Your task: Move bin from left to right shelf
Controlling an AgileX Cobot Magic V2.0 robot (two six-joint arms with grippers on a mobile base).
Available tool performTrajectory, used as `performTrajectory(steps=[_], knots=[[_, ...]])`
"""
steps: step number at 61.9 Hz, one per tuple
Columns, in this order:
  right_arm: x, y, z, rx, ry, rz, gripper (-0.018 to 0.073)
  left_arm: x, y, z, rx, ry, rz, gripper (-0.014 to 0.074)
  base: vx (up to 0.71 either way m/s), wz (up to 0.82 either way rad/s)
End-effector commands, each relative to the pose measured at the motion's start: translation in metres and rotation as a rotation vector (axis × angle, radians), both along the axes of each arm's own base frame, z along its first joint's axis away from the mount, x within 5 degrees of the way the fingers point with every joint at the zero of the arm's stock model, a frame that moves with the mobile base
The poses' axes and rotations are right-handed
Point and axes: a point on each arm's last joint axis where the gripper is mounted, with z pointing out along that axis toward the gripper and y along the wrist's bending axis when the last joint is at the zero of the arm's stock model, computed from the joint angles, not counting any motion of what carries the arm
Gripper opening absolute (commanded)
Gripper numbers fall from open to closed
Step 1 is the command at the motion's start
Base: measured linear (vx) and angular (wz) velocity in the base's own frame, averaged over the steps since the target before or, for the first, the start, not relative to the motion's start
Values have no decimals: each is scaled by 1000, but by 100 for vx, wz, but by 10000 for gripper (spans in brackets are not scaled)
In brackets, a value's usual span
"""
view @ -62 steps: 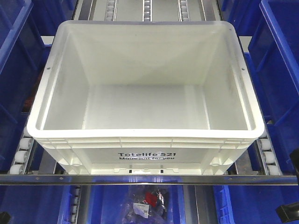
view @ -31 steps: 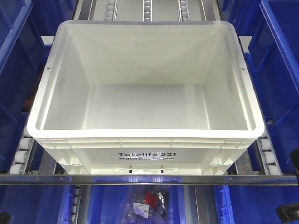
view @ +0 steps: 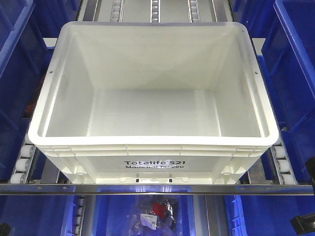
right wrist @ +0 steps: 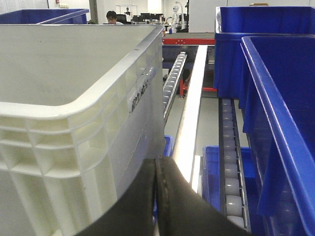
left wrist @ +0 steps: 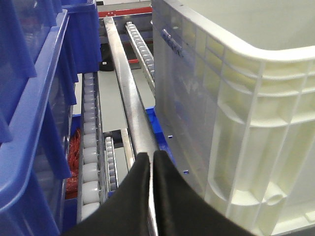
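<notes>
In the front view, a left blue bin (view: 15,73) fills the far left edge. In the left wrist view the left pincer (left wrist: 151,160) has its two black fingers pressed together, narrow, holding nothing. It hangs over a metal rail (left wrist: 129,98), with a roller track (left wrist: 91,162) on one side and the ribbed wall of the white bin (left wrist: 236,123) just beside it on the other; I cannot tell whether it touches that wall. The white bin sits in the middle of the shelf on the rollers, open side up, its printed front just behind the front bar (view: 147,189). In the right wrist view the right pincer (right wrist: 156,164) is likewise drawn narrow on nothing, close by the bin's ribbed corner, between it and a right blue bin (right wrist: 280,128)
</notes>
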Motion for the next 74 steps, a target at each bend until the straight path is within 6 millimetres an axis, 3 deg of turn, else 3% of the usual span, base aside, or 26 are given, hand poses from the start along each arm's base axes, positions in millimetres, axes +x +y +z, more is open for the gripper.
performTrajectory(steps=[1,19,30,47,55,65,74], knots=[[0,-1,2,1,-74,-8,-8,-1,0,12,-25,-84,-3,-8,0,0],[0,-1,4,13,-101,-9,-8,-1,0,13,-25,-90,-2,-8,0,0],[-1,-1,11,37,-174,-11,-8,-1,1,21,-45,-179,3,-8,0,0],[-4,-2,27,83,-327,-14,-8,-4,3,42,-133,-391,12,-8,0,0],[-8,-3,45,143,-335,-6,-8,-6,3,52,-176,-378,7,-8,0,0],[-11,-2,92,115,-178,4,-8,-11,2,99,-172,-266,-4,-8,0,0],[2,1,139,48,-4,9,-8,6,-2,154,-133,-88,-7,-8,0,0]])
